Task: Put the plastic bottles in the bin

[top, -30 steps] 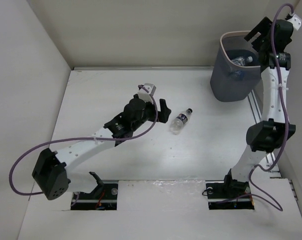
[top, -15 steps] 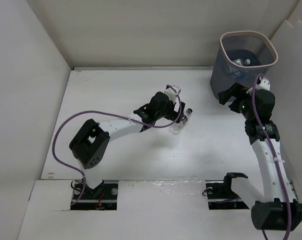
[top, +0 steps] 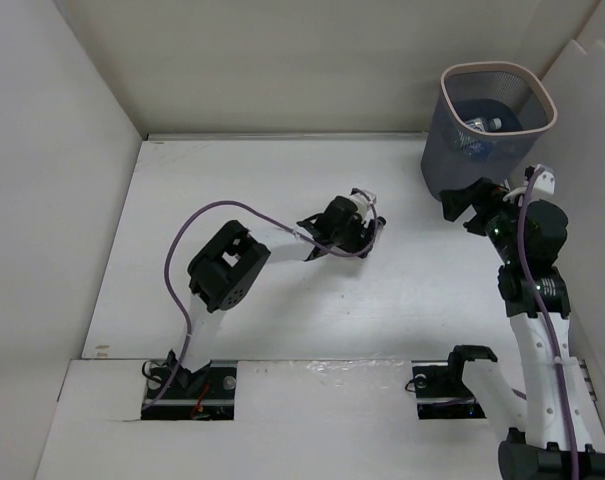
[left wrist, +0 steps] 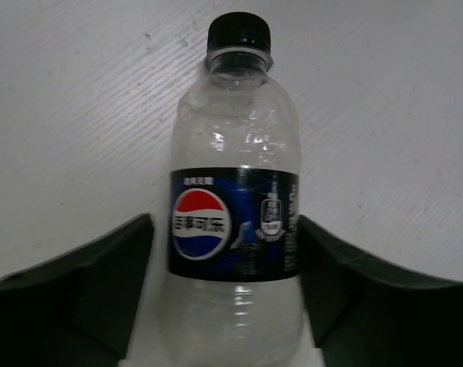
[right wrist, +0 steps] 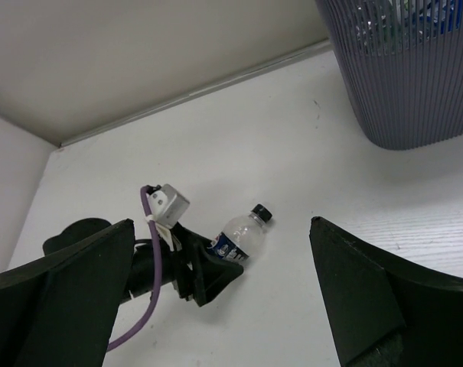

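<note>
The bottle (left wrist: 235, 138) lay on the table (left wrist: 78, 115) between the 2 fingers (left wrist: 86, 290) of the left tool (left wrist: 225, 229), cap pointing away. I could not tell if they squeezed it. The right tool (top: 469, 203) gaped, empty, by the bin (top: 452, 170).

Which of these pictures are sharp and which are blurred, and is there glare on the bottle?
Left wrist view: the bottle is sharp and its label readable, with small glints on the clear shoulder; the left gripper's fingers are dark and soft. Right wrist view: the right gripper's fingers are sharp dark shapes, and the bin is crisp. Top view: even light, faint shadows.
</note>
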Action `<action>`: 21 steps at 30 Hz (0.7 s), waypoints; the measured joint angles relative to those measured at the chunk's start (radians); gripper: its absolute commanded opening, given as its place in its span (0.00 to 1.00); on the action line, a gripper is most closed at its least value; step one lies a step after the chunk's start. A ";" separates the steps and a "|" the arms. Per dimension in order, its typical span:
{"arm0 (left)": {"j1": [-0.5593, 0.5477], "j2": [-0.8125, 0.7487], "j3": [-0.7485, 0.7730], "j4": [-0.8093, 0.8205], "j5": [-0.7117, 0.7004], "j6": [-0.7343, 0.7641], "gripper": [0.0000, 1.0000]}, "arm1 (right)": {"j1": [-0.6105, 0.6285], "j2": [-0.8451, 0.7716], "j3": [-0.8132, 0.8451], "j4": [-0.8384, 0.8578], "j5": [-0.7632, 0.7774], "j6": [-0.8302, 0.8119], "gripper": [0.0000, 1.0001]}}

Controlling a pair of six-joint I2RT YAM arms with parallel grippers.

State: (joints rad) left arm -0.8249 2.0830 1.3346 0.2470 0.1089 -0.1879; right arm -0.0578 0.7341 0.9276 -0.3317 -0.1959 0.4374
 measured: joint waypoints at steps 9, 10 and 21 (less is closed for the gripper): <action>-0.046 -0.010 -0.005 -0.002 -0.014 -0.061 0.00 | 0.000 0.002 -0.035 0.060 -0.097 0.010 1.00; -0.049 -0.031 -0.025 0.000 -0.007 -0.065 0.00 | 0.000 0.011 -0.056 0.087 -0.134 0.016 1.00; -0.035 -0.504 -0.192 0.080 0.206 -0.084 0.00 | 0.042 0.210 -0.342 0.539 -0.418 0.259 1.00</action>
State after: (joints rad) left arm -0.8597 1.5795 1.1423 0.3267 0.3149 -0.2718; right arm -0.0154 0.9443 0.5858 0.2073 -0.6136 0.6964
